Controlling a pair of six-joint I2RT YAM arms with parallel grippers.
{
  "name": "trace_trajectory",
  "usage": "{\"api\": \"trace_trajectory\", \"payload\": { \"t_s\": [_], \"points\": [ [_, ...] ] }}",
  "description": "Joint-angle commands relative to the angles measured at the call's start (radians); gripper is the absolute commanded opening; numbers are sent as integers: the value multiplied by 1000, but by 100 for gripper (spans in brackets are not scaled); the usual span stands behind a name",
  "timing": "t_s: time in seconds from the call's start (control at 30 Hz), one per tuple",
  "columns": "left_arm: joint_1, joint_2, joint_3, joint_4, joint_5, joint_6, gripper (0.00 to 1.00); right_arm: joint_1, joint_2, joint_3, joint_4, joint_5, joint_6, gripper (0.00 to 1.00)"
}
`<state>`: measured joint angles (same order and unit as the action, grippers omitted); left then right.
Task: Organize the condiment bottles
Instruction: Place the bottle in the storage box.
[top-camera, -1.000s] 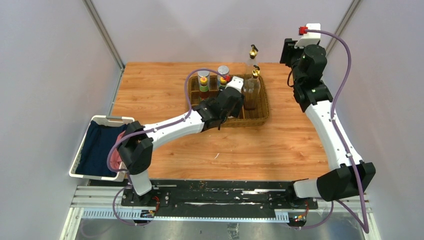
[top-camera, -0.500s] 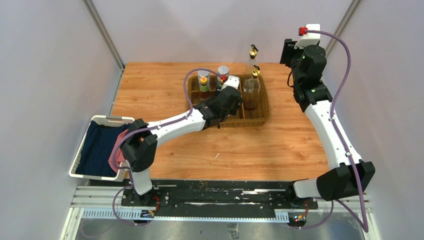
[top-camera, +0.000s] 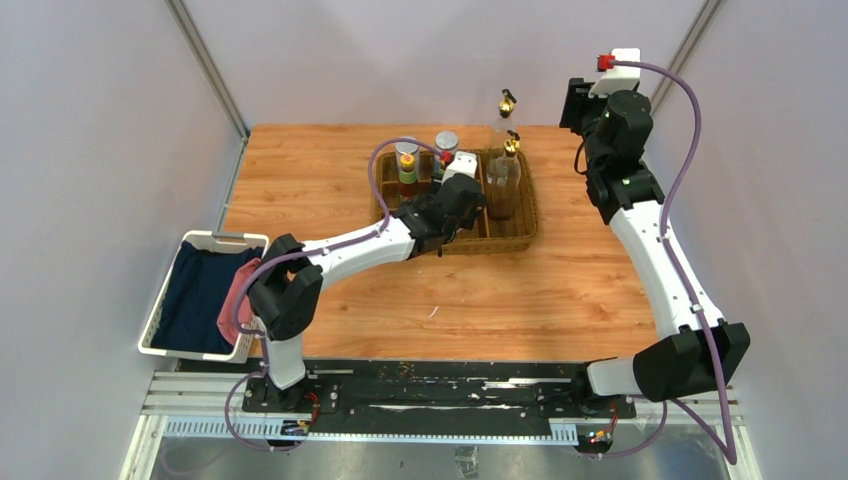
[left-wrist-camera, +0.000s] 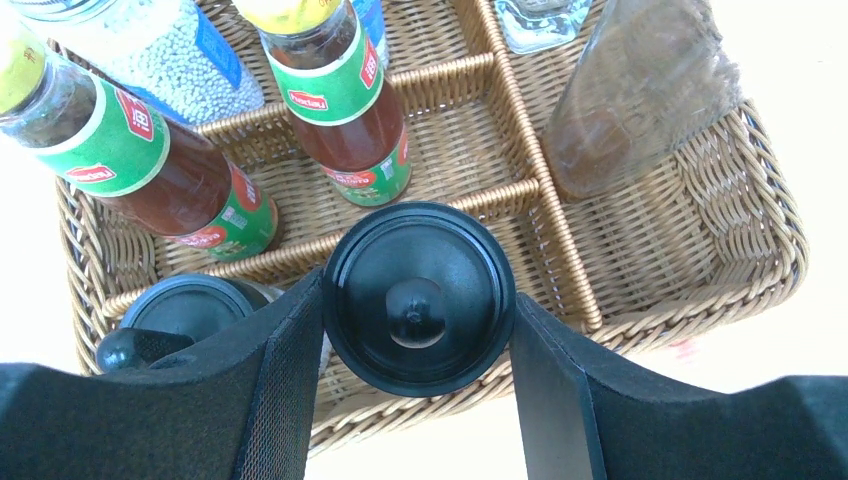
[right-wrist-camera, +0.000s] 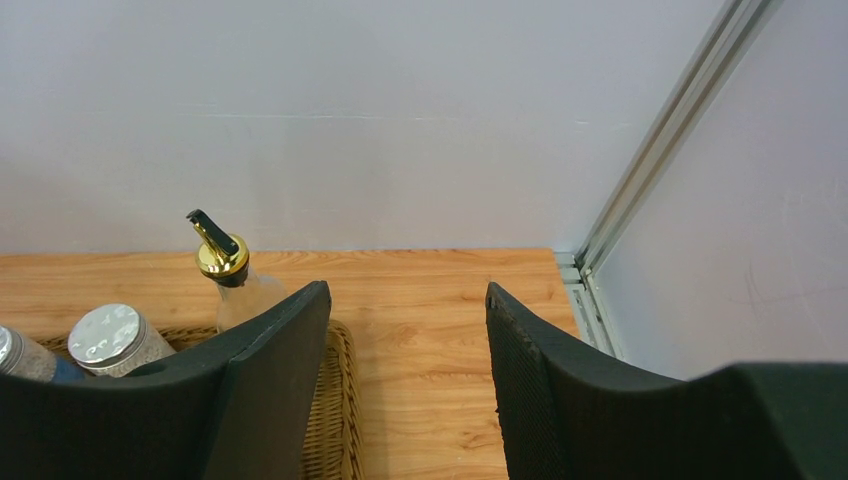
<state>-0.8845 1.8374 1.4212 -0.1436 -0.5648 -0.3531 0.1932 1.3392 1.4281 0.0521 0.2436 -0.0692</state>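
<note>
While your left gripper (left-wrist-camera: 415, 335) is clamped on the black-lidded jar (left-wrist-camera: 418, 290), with one finger pressed to each side of its round lid, the jar stands upright. Its long axis runs straight down from the jaws, and its lid knob faces up at the wrist camera. It sits over a front compartment of the wicker tray (left-wrist-camera: 745, 210). You cannot tell whether its base touches the weave.

Just left of the jaws, a second black-lidded jar (left-wrist-camera: 185, 308) stands in the same compartment, close against the left finger. Beyond the jaws, across a woven divider, a sauce bottle (left-wrist-camera: 345, 110) with a green and red label stands upright. Its twin (left-wrist-camera: 140, 165) is further left. Behind those two you can see a shaker (left-wrist-camera: 165, 55) of white grains. To the right of the jaws, past another divider, a brown-tinted cruet (left-wrist-camera: 640, 95) stands close beside that divider.

Your right gripper (right-wrist-camera: 408, 385) hangs in the air with its jaws apart and nothing between them. Left of those jaws are a gold-spouted cruet (right-wrist-camera: 228, 275) and a silver shaker lid (right-wrist-camera: 110, 335).
</note>
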Motion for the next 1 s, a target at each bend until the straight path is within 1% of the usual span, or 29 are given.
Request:
{"api": "trace_trajectory", "payload": {
  "t_s": [0.0, 0.43, 0.97],
  "points": [
    [12, 11, -6, 72, -32, -32, 0, -18, -4, -15, 19, 2, -5, 63],
    [30, 22, -48, 96, -27, -65, 0, -16, -4, -27, 27, -9, -1, 63],
    [36, 55, -18, 60, -14, -101, 0, -17, 4, -34, 34, -13, -1, 63]
  ]
}}
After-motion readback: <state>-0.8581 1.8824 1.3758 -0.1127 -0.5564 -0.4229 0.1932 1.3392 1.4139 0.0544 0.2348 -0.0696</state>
